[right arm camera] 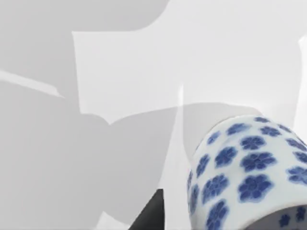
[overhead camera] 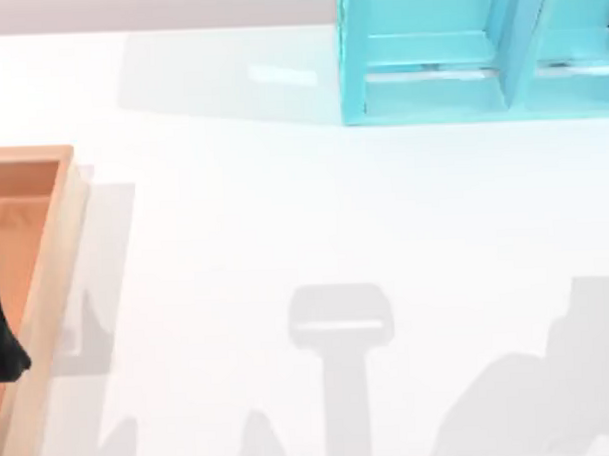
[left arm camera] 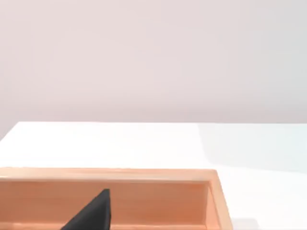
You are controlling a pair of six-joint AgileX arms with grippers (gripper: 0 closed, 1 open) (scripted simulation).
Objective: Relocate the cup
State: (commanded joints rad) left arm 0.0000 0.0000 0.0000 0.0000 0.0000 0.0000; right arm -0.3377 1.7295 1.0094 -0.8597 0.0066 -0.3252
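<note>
White tabletop (overhead camera: 284, 219) lies below; the cup (right arm camera: 244, 172) sits right beside the right gripper (right arm camera: 151, 213), grip state unclear.

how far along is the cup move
Underway, it seems. The cup sits right against the right wrist camera, a dark tool tip beside it, so it looks picked up. No set-down is visible yet. The left tool hangs over the wooden tray.

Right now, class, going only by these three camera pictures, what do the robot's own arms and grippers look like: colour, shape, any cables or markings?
Little shows. The left gripper is a matte black, tapering piece at the top view's left edge, over the wooden tray. In the right wrist view a black, pointed finger sits beside the cup. No cables or markings are visible.
</note>
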